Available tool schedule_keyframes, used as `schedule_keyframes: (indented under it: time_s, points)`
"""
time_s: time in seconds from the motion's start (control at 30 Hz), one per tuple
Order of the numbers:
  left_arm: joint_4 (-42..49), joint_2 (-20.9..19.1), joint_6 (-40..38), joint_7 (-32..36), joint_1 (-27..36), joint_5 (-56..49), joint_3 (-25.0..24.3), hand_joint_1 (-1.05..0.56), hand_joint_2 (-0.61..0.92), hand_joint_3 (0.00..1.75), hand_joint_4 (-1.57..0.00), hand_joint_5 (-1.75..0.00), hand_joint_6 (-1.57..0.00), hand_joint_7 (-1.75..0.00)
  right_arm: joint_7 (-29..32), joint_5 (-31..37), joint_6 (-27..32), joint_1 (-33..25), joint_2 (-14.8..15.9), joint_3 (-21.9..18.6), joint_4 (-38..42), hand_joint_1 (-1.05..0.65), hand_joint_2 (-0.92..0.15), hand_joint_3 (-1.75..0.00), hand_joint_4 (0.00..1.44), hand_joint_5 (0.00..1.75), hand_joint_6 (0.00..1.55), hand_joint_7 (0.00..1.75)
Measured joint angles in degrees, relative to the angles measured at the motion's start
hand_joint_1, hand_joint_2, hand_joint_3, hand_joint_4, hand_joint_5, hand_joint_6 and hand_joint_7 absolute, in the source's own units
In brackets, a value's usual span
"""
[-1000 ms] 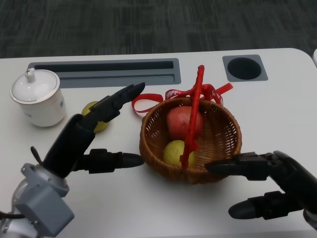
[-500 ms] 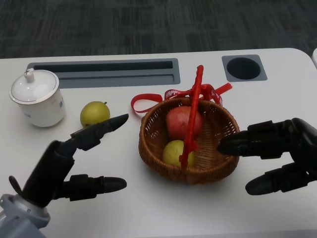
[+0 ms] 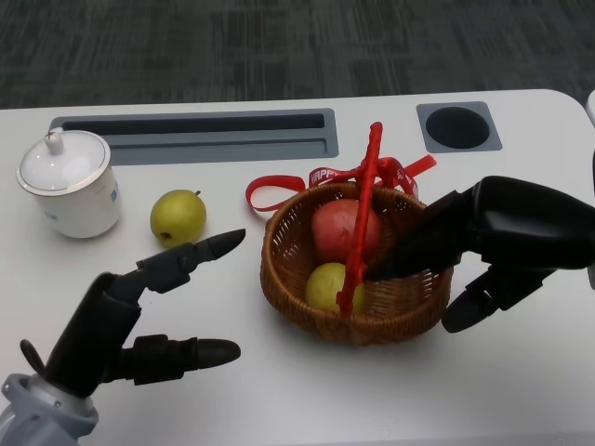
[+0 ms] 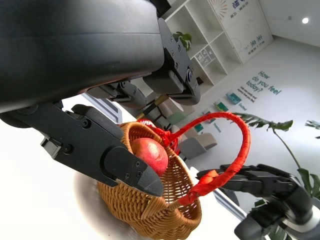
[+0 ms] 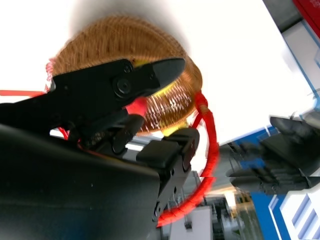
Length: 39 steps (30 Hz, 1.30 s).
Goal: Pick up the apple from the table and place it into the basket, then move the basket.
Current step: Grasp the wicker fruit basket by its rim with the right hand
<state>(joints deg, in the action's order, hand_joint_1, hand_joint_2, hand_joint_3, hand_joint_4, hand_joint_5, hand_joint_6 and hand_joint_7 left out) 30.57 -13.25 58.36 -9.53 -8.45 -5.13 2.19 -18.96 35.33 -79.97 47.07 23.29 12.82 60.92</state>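
risk: the right robot hand (image 3: 493, 243) reaches over the basket (image 3: 357, 269) rim w/ fingers spread, holding nothing, so a bad hook on the red handle (image 3: 363, 221) could tip the basket & roll the fruit out. the red apple (image 3: 340, 229) sits inside the basket, just beside those fingertips. the left robot hand (image 3: 149, 311) hovers open over the counter (image 3: 279, 390), apart from the basket, w/ a green apple (image 3: 178, 215) on the counter just beyond it.

Apple (image 3: 342, 229): red, round, lying inside my basket toward its far side, partly behind the red handle; a yellow-green fruit (image 3: 327, 284) lies just in front of it.
Basket (image 3: 400, 302): round brown wicker bowl, upright on the white table between my two hands.
Basket handle (image 3: 364, 206): red, wrapped, arching upright across the middle.
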Motion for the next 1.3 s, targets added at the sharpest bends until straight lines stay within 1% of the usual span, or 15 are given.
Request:
schedule_keyframes:
  time_s: [0.07, 0.2, 0.27, 0.33, 0.53, 0.73, 0.83, 0.93, 1.03, 1.13, 1.23, 1.3]
  points:
    - [0.0, 0.2, 0.3, 0.1, 0.1, 0.0, -0.2, -0.5, 0.77, 0.0, -0.6, -0.03, -0.61, -0.02, 5.4, 5.7, 1.8, 2.0, 0.4, 2.8, 0.8, -0.69, -0.9, -0.01, 0.74, 0.02, 0.6, 0.01]
    - [0.1, 0.9, 1.5, 0.6, 0.4, -0.1, -0.5, -0.5, 0.77, 0.0, -0.62, -0.03, -0.62, -0.02, 16.2, 15.3, 5.8, 5.0, 0.9, 9.8, 2.9, -0.71, -0.9, 0.0, 0.76, 0.02, 0.62, 0.01]
    - [0.2, 1.2, 2.3, 0.8, 0.4, -0.2, -0.7, -0.5, 0.78, 0.0, -0.63, -0.03, -0.63, -0.02, 20.3, 18.6, 8.0, 6.3, 0.9, 13.2, 4.7, -0.72, -0.9, 0.0, 0.78, 0.03, 0.63, 0.01]
    - [0.4, 1.3, 3.0, 1.0, 0.5, -0.3, -0.9, -0.5, 0.78, 0.0, -0.63, -0.03, -0.63, -0.02, 23.1, 20.7, 9.9, 7.3, 0.9, 16.3, 6.6, -0.73, -0.89, 0.0, 0.79, 0.03, 0.65, 0.02]
    - [0.5, 1.9, 3.8, 2.0, 1.0, -1.2, -1.5, -0.48, 0.78, 0.0, -0.65, -0.02, -0.64, -0.01, 29.8, 24.6, 13.9, 9.1, 0.6, 24.2, 9.8, -0.79, -0.9, 0.0, 0.84, 0.04, 0.68, 0.02]
    - [0.7, 2.2, 4.3, 2.3, 1.2, -1.1, -1.5, -0.49, 0.78, 0.0, -0.68, -0.03, -0.66, -0.01, 34.1, 27.1, 15.9, 10.8, 0.3, 30.4, 11.2, -0.8, -0.92, -0.01, 0.85, 0.03, 0.69, 0.01]
    - [0.7, 3.0, 4.5, 2.3, 1.2, -1.2, -1.5, -0.49, 0.79, 0.0, -0.7, -0.03, -0.67, -0.01, 35.5, 28.2, 16.5, 11.5, -0.1, 33.1, 11.5, -0.77, -0.92, -0.02, 0.85, 0.02, 0.7, 0.01]
    - [0.6, 4.2, 4.6, 2.6, 1.3, -1.3, -1.6, -0.48, 0.8, 0.01, -0.7, -0.03, -0.67, -0.01, 36.3, 29.1, 16.7, 11.6, -1.3, 35.6, 11.7, -0.73, -0.92, -0.04, 0.83, 0.01, 0.68, 0.0]
    - [0.6, 5.0, 5.0, 3.3, 1.4, -1.2, -1.7, -0.47, 0.81, 0.01, -0.71, -0.02, -0.67, -0.01, 37.3, 29.3, 17.0, 12.0, -2.5, 37.2, 11.8, -0.67, -0.92, -0.06, 0.83, 0.01, 0.67, 0.0]
    - [0.6, 5.6, 5.2, 3.7, 2.2, -1.1, -2.0, -0.44, 0.81, 0.01, -0.72, -0.02, -0.68, -0.01, 41.5, 31.1, 18.4, 13.2, -3.1, 39.6, 11.6, -0.57, -0.92, -0.17, 0.83, 0.01, 0.68, 0.01]
    - [0.6, 6.1, 5.7, 4.2, 2.7, -1.1, -2.2, -0.43, 0.81, 0.0, -0.73, -0.02, -0.69, -0.01, 45.7, 33.4, 19.4, 14.2, -4.0, 42.2, 11.4, -0.45, -0.92, -0.28, 0.86, 0.02, 0.73, 0.03]
    - [0.6, 6.3, 5.9, 4.7, 2.7, -1.1, -2.4, -0.43, 0.82, 0.0, -0.74, -0.02, -0.7, -0.01, 47.0, 33.7, 19.2, 14.5, -4.6, 43.0, 11.6, -0.36, -0.91, -0.2, 0.9, 0.03, 0.77, 0.03]
